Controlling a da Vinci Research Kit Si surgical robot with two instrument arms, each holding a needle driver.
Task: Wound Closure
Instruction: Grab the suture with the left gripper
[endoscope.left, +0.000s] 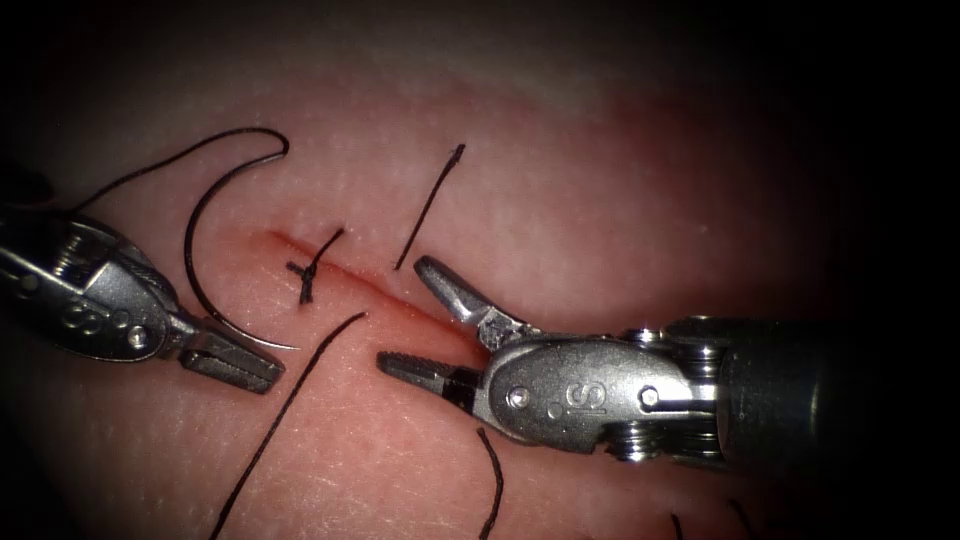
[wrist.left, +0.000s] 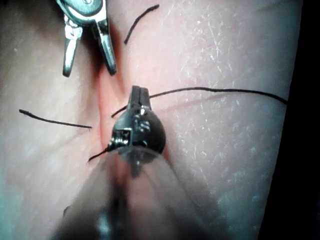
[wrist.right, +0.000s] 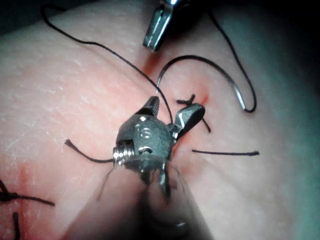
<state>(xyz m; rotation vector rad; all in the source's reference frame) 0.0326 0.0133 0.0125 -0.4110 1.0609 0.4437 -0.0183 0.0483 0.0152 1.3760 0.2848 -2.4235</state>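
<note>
two tools, one needle, one tied knot and several loose bits of thread lie over the tissue (endoscope.left: 600, 180).

at the endoscope view's left, the left tool (endoscope.left: 232, 362) has its jaws pressed together, and the curved needle's (endoscope.left: 195, 262) pointed end lies right against them; whether they actually pinch it near the tip or just touch it cannot be told. the needle arcs up and away from the jaws, lying on the surface left of the cut, not in the tissue. from its upper end the long thread (endoscope.left: 160, 165) hooks round and runs off toward the left edge.

next comes the cut (endoscope.left: 380, 283), a thin red line slanting down to the right, with one knot (endoscope.left: 308, 280) tied across its left part, short tails sticking out.

three cut ends of thread can be counted around it: one straight piece (endoscope.left: 430, 205) above the cut, one long strand (endoscope.left: 290, 420) below it running toward the bottom edge, and one short curved piece (endoscope.left: 493, 480) under the right tool.

to the right, the right tool (endoscope.left: 415, 315) has its jaws spread wide apart over the cut, grasping nothing. its wrist body bears a stamped mark that reads like "s" or "5"; the left tool's wrist carries a similar, fainter mark.
</note>
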